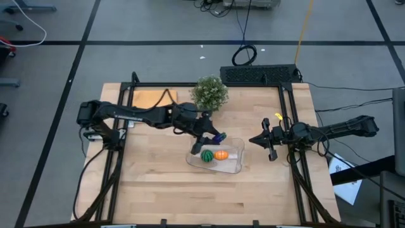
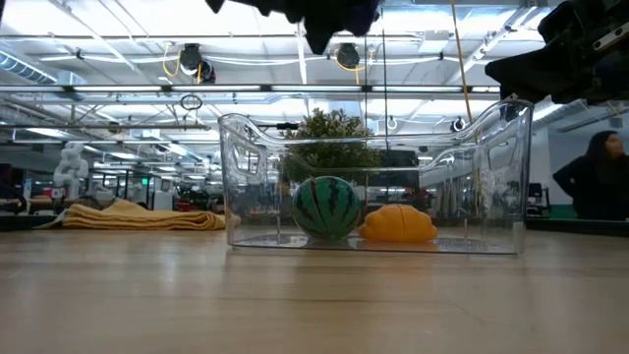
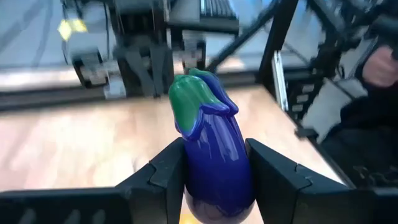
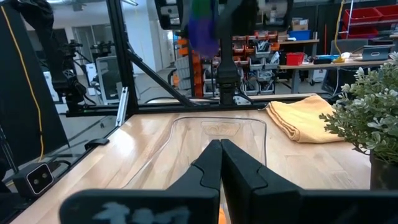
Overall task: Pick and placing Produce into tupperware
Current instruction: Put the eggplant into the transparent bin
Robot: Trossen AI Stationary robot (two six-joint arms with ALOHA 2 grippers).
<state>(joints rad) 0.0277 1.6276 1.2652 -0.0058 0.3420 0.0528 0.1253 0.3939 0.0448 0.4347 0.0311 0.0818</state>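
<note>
My left gripper (image 1: 209,137) hangs above the far edge of the clear tupperware (image 1: 234,162) and is shut on the small purple piece (image 1: 219,136), which has a green cap (image 3: 189,102). The green striped ball (image 2: 326,206) and the orange piece (image 2: 398,223) rest on the tupperware's floor, side by side. In the low view the tupperware's wall (image 2: 246,187) stands on the table, with my left gripper (image 2: 329,20) high above it. My right gripper (image 1: 256,140) is shut and touches nothing. It waits level, to the right of the tupperware, and its fingers (image 4: 211,165) point at it. My left gripper pinches the purple piece's thick body (image 3: 214,177) between its two fingers (image 3: 171,171), one on each flank. The piece lies along the fingers, and its green-capped end juts out past the fingertips. It is lifted clear, above the tupperware.
A bushy potted plant (image 1: 209,93) stands just beyond the tupperware. A folded yellow-orange cloth (image 1: 152,98) lies at the far left corner of the table. Black frame rails (image 1: 288,120) run along the table's sides. Bare wood (image 1: 190,196) lies on the near side.
</note>
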